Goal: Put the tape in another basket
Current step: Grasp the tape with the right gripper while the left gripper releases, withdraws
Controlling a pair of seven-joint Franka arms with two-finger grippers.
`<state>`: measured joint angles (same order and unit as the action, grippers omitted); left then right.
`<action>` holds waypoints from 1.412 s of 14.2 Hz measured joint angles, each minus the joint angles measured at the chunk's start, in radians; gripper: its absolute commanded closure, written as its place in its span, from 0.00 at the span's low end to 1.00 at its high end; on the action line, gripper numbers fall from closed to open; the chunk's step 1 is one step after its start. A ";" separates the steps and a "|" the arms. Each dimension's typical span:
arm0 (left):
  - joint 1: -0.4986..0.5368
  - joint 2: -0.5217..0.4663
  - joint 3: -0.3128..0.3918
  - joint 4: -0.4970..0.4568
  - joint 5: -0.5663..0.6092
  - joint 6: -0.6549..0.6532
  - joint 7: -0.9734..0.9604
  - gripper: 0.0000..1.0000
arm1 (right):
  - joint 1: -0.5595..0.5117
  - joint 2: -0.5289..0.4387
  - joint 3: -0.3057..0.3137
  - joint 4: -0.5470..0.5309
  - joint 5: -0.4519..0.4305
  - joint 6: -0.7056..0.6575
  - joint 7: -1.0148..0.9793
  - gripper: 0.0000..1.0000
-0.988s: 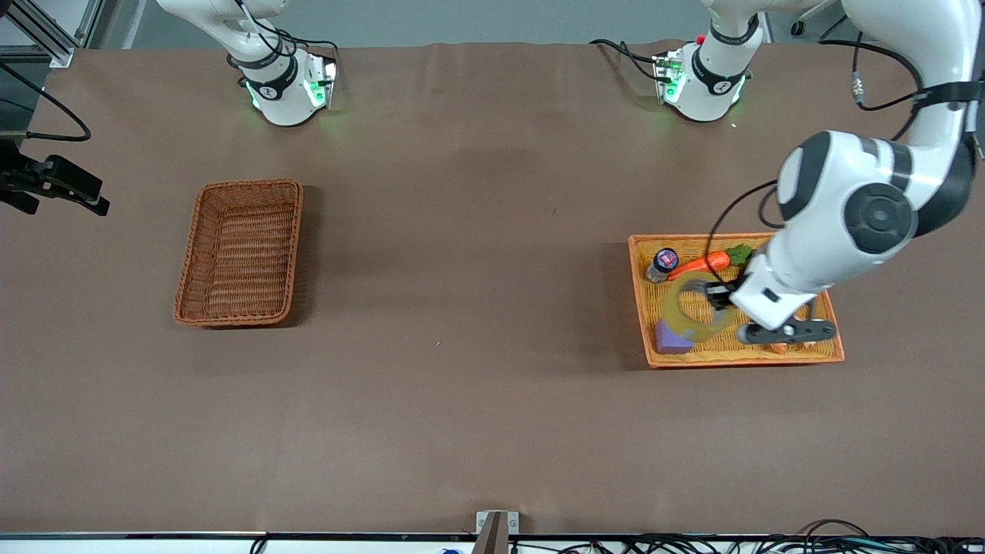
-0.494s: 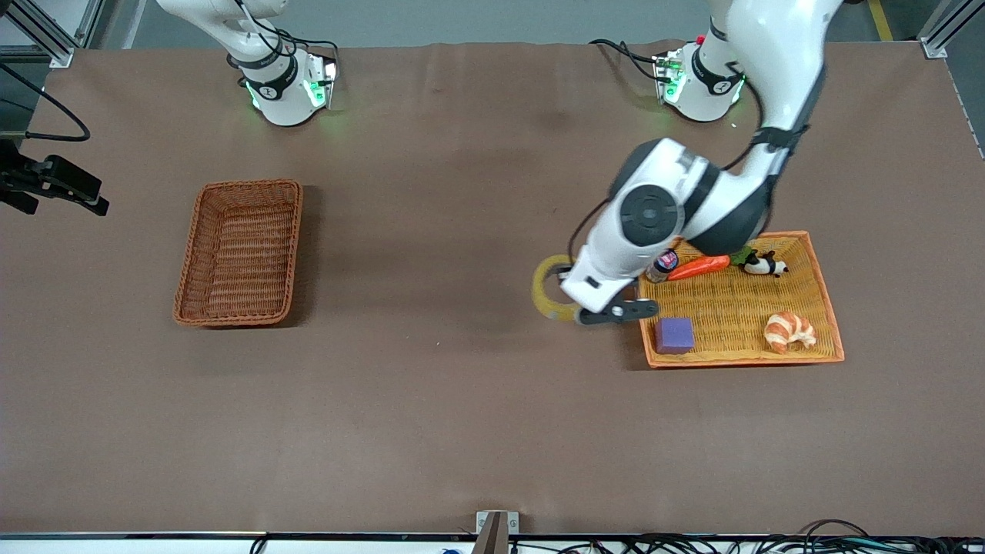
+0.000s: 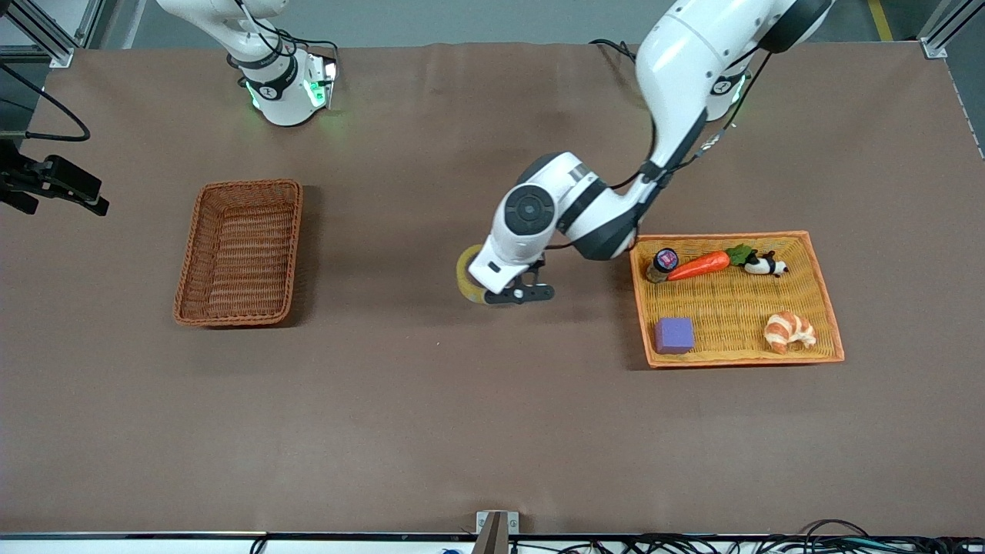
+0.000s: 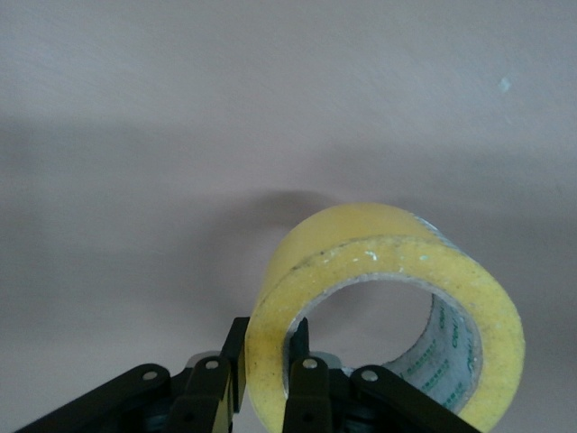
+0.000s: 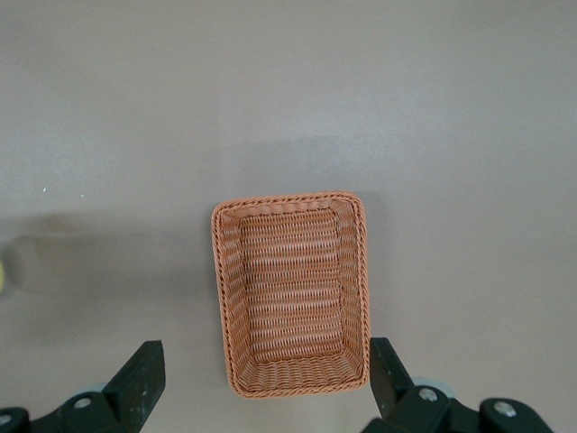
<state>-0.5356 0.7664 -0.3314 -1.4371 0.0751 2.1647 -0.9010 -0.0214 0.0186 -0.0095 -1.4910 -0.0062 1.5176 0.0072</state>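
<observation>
Carrying is the step in hand: the left gripper [image 3: 499,291] pinches the tape [image 3: 467,275] by the wall of its ring, one finger inside the core and one outside, as the left wrist view shows with the roll [image 4: 388,307] lying flat between the fingers [image 4: 209,392]. The load hangs over bare table, between the orange tray [image 3: 823,285] at the left arm's end and the reddish-brown basket [image 3: 194,254] at the right arm's end, still well apart from the basket. Next, I'd judge, the arm has to lower the roll to the bare table short of the basket and let go, so that the right arm can take it. The right gripper [image 5: 261,397] waits high over the basket [image 5: 290,290], fingers spread wide.
</observation>
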 measured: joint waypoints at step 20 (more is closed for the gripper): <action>0.127 -0.266 0.127 0.126 0.216 -0.346 0.032 0.00 | 0.187 0.168 0.159 -0.035 0.068 0.189 0.229 0.00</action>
<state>-0.4083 0.5003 -0.2045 -1.3113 0.2907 1.8186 -0.8693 0.1656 0.1865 0.1500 -1.5260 0.0620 1.7062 0.2361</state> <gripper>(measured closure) 0.000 0.000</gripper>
